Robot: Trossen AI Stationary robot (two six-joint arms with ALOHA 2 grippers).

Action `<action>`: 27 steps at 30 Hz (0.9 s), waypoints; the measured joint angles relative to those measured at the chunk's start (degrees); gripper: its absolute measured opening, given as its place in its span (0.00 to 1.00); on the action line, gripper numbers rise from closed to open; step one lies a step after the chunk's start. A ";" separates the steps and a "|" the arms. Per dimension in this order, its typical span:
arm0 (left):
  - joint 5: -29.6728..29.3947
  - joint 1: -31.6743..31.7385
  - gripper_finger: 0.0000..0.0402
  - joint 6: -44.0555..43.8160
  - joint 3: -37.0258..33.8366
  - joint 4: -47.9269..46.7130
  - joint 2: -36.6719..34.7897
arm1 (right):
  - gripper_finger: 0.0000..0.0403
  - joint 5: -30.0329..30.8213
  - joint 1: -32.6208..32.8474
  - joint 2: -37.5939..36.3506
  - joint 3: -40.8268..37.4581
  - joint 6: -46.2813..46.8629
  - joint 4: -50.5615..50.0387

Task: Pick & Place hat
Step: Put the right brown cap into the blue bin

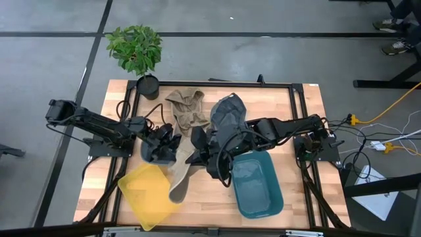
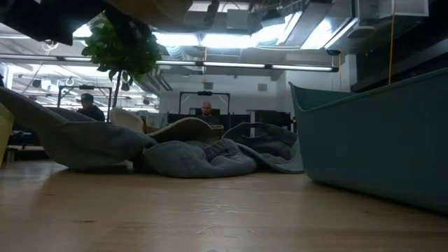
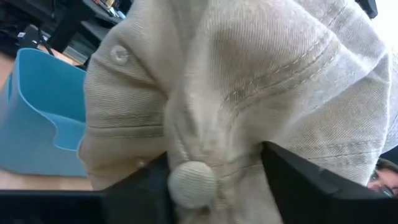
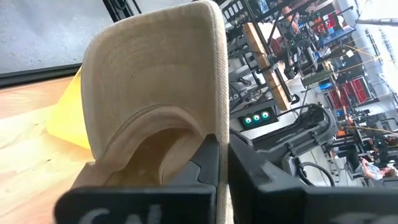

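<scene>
Well above the wooden surface (image 1: 92,184), between the yellow bin (image 1: 148,195) and the teal bin (image 1: 258,185), the beige cap (image 1: 181,172) hangs between both arms. The right pincer (image 1: 197,155) is clamped on its brim edge. The left pincer (image 1: 170,146) stands apart around the crown by the top button (image 3: 191,184), not clearly gripping. If either arm pulls away now, the cap could stretch, slip free, or drop short of a bin.
</scene>
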 joint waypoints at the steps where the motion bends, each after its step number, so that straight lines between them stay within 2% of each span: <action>1: 0.00 0.12 0.43 0.00 0.00 0.00 0.00 | 0.04 0.00 0.02 0.00 0.00 0.14 -0.03; 7: 0.10 1.16 0.14 0.60 0.00 -0.02 0.00 | 0.04 0.07 0.00 0.00 0.00 0.45 -0.89; 9: 0.13 1.25 0.08 1.65 0.00 -0.02 0.00 | 0.04 0.11 0.00 0.00 0.00 1.41 -0.97; 13: 0.19 1.47 0.08 4.09 0.00 -0.61 -0.04 | 0.12 1.31 0.00 0.00 0.00 3.70 -0.97; 18: 0.17 1.49 0.08 5.49 0.00 -3.22 -0.04 | 0.22 7.32 0.00 0.00 0.00 7.91 -2.35; 24: -0.55 2.71 0.08 6.52 -0.02 -6.91 -0.04 | 0.34 9.54 0.00 -0.08 0.02 19.34 -11.06; 27: -1.49 4.62 0.08 6.49 -0.02 -8.51 -0.51 | 0.40 9.47 0.02 -0.09 1.75 26.29 -19.15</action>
